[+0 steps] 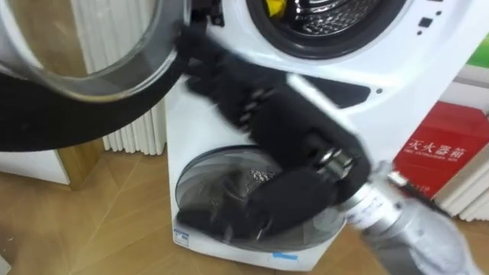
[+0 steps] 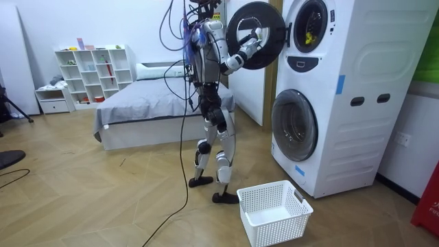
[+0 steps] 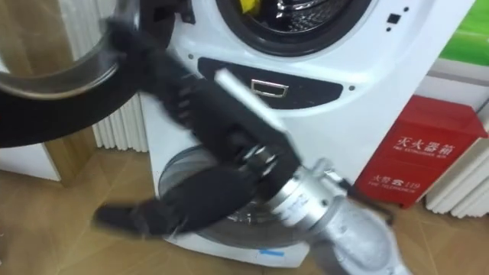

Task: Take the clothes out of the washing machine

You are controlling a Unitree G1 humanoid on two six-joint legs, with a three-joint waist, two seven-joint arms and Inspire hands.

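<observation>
One right hand (image 1: 260, 107) hovers straight-fingered beside the washing machine door (image 1: 46, 122).

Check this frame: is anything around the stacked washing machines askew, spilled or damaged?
Nothing stands out. The upper door is swung open with the right hand at it, a yellow cloth lies in the drum, the lower door is shut, and the white basket sits upright on the floor.
</observation>
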